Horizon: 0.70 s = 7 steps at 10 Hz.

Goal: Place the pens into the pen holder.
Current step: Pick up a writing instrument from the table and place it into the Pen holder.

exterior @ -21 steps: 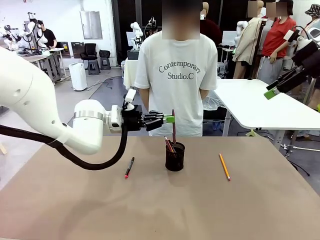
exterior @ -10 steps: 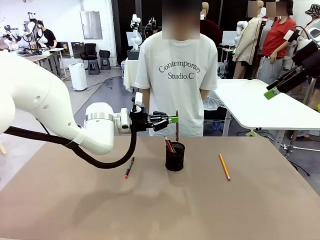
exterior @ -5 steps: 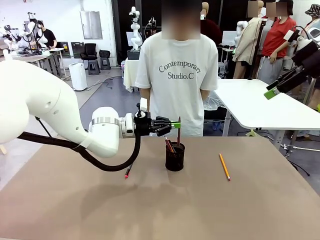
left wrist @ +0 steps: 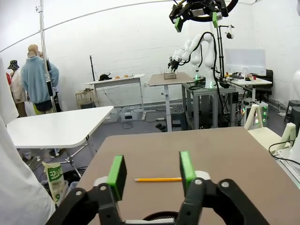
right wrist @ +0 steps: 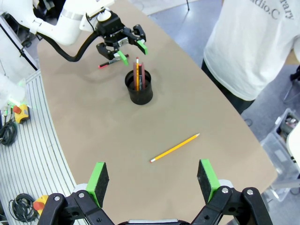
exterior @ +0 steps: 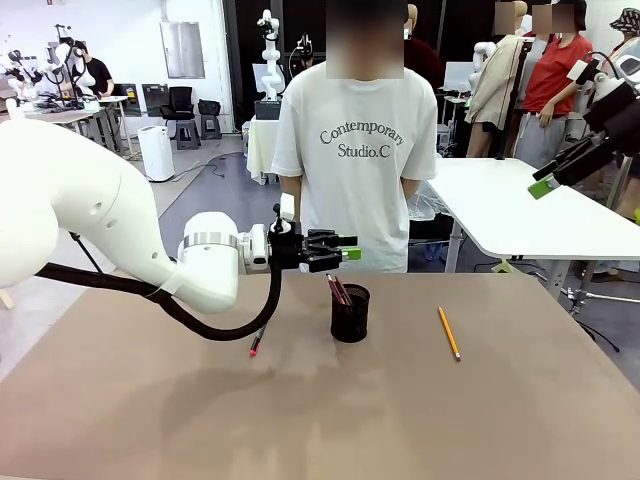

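Left gripper [exterior: 348, 247]: spread wide, empty, touching nothing. Pen holder [exterior: 350, 315] below, just ahead of it, pens [exterior: 338, 289] inside. Right gripper [right wrist: 152, 180]: wide apart, empty; yellow pencil [right wrist: 174, 147] beyond it.

Person [exterior: 355, 170] in white printed T-shirt is seen at far side of brown table [exterior: 500, 420]. White table [exterior: 520, 215] is placed behind, to picture right. White floor unit [exterior: 156, 152] is noted far left.
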Motion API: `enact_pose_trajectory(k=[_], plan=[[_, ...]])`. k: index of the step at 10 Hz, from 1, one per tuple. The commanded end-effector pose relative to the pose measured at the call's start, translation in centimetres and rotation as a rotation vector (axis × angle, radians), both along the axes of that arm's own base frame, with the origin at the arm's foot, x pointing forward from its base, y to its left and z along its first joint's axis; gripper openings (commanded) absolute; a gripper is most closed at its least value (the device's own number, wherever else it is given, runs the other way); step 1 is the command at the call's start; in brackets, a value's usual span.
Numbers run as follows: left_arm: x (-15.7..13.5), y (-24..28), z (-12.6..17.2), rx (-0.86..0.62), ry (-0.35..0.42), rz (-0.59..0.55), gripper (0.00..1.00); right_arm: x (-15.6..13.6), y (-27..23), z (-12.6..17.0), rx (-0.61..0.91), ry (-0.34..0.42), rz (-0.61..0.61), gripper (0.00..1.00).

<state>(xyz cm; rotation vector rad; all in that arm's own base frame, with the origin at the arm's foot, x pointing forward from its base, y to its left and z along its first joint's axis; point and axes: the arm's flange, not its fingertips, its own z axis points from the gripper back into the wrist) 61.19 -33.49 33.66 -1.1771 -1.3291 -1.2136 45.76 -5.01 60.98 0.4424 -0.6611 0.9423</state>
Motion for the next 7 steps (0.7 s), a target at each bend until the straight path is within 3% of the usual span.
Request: enact_pose_trajectory(k=[1,4,7], plan=[[-0.4,0.7,0.8,0.027,-0.01,-0.044,1.0,-0.1,0.1,0.1,0.011,0.002,-0.001,1.0],[-0.9,2.3,2.2,0.045,-0.034,-0.059,1.0,-0.1,0.1,0.1,0.011,0.002,-0.001,1.0],[-0.9,3.5,3.0,0.057,0.005,-0.097,1.0,-0.1,0.1,0.1,0.011,0.002,-0.001,1.0]])
